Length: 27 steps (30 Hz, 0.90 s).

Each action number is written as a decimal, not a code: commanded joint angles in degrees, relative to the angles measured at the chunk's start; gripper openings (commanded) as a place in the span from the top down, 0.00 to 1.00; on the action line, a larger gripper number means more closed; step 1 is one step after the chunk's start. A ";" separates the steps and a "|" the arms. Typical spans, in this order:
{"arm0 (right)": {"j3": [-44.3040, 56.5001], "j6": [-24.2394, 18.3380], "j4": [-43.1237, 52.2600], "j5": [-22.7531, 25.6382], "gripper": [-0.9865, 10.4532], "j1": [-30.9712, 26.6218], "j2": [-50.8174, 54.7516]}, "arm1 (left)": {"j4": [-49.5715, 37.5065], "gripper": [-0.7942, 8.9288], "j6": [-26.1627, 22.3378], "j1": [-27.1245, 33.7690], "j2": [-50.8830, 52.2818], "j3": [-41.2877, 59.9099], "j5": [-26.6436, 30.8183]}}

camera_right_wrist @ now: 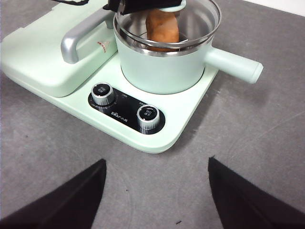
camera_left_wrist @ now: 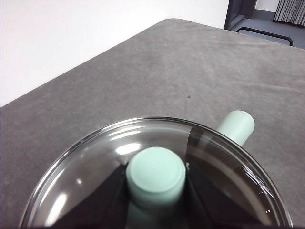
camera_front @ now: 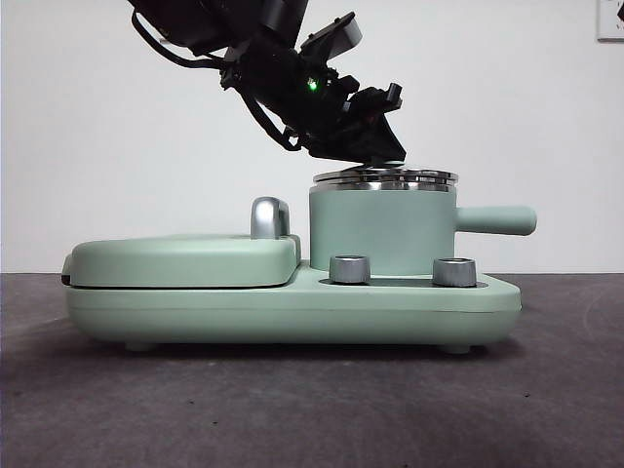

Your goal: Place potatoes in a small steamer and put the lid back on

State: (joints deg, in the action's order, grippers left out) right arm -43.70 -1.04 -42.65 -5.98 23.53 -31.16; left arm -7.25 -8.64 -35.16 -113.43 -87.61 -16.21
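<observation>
left claw (camera_left_wrist: 156, 191) clamped on the lid (camera_left_wrist: 95, 162) knob, above the steamer pot

The lid (camera_left_wrist: 95, 167) is clear, glossy glass with bright glints, edged by a polished steel rim (camera_front: 385, 178); its knob (camera_left_wrist: 156, 174) looks like smooth, matt mint plastic. The pot (camera_right_wrist: 162, 62) has a smooth, satin mint coat and a shiny steel lip, and its side handle (camera_right_wrist: 233, 64) has the same matt finish. The potato (camera_right_wrist: 162, 26) inside shows a rough, dull orange-brown skin. The cooker base (camera_front: 292, 307) is smooth mint plastic with a soft sheen; its two dials (camera_right_wrist: 102, 93) are brushed metal, and the griddle cover's handle (camera_right_wrist: 78, 40) is bright chrome. The bench (camera_left_wrist: 190, 71) is covered in a matt grey, slightly fuzzy cloth. The left hand (camera_left_wrist: 156, 205) has matt black fingers.
</observation>
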 commanded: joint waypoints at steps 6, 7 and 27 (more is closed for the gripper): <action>-0.31 0.66 0.42 0.09 0.63 0.22 -0.17 | 2.91 0.91 -2.54 -0.59 -0.17 -1.07 0.26; -0.31 0.66 0.42 0.09 0.63 0.22 -0.17 | 3.06 0.91 -2.51 -0.59 -0.17 -1.07 0.26; -0.31 1.09 -0.48 0.07 0.63 0.22 -0.17 | 5.99 0.91 -3.41 -0.52 0.48 -2.78 0.39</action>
State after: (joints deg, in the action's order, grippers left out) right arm -43.70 -0.58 -43.24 -5.98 23.53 -31.16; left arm -1.83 -11.25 -35.16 -112.86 -88.88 -15.97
